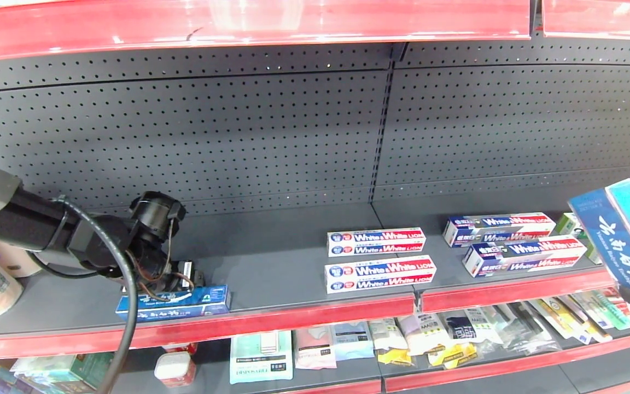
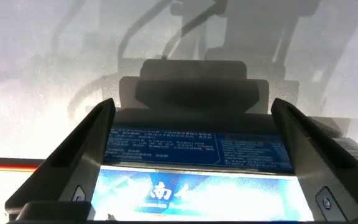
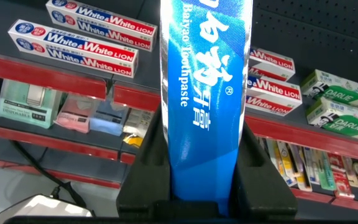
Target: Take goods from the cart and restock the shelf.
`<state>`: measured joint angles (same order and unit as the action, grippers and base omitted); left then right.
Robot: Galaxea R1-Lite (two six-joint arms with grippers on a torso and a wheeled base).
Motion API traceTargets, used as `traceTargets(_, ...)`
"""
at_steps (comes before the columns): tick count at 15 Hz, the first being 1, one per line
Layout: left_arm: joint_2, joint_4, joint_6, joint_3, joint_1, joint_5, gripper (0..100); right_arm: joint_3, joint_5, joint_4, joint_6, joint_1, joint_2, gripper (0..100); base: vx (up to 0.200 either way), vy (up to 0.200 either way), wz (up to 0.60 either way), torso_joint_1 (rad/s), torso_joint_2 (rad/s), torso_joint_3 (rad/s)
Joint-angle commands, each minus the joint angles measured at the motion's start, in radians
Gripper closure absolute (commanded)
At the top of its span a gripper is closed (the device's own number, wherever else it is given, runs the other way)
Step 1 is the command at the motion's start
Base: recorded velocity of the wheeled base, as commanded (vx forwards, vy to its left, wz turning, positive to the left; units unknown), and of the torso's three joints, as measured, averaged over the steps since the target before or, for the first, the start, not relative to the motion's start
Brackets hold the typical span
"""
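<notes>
Head view: left gripper point(image 1: 181, 282) is down on the grey metal shelf board with red front strip point(image 1: 271, 284). Its jaws are open over the flat blue cardboard toothpaste box point(image 1: 184, 303), which lies at the board's left end, just behind the strip. White-and-red toothpaste boxes point(image 1: 378, 261) sit mid-board. The tilted blue toothpaste box point(image 1: 618, 235) is held up near the board's right end.

Left wrist view: fingers point(image 2: 82, 162) are open over the flat box.

Right wrist view: right gripper point(image 3: 205, 177) has its jaws clamped on the tilted box.

Likely step: withdraw. Stay open and lift straight up, so the box isn't dragged over the strip.
</notes>
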<state>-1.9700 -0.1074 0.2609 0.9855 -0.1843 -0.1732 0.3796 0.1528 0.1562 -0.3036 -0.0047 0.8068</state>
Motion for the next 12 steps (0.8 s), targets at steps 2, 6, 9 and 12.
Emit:
traceTargets(2, -0.001, 0.005, 0.001, 0.004, 0.002, -0.003, 0, -0.001, 0.002, 0.0, 0.0, 0.0, 0.0, 100, 0.0, 0.0, 0.0, 0.0, 0.0, 0.0)
traceTargets(6, -0.001, 0.075, 0.0, 0.002, 0.002, -0.003, 0, -0.007, 0.002, 0.0, -0.002, 0.0, -0.003, 100, 0.0, 0.0, 0.0, 0.0, 0.0, 0.0)
traceTargets(9, 0.016, 0.072, -0.003, -0.041, 0.002, -0.008, 0, -0.016, 0.001, 0.0, 0.0, 0.0, -0.028, 100, 0.0, 0.0, 0.0, 0.0, 0.0, 0.0)
traceTargets(12, 0.025, 0.074, -0.005, -0.079, 0.0, -0.006, 0, -0.022, 0.001, -0.004, 0.0, -0.001, -0.043, 100, 0.0, 0.0, 0.0, 0.0, 0.0, 0.0)
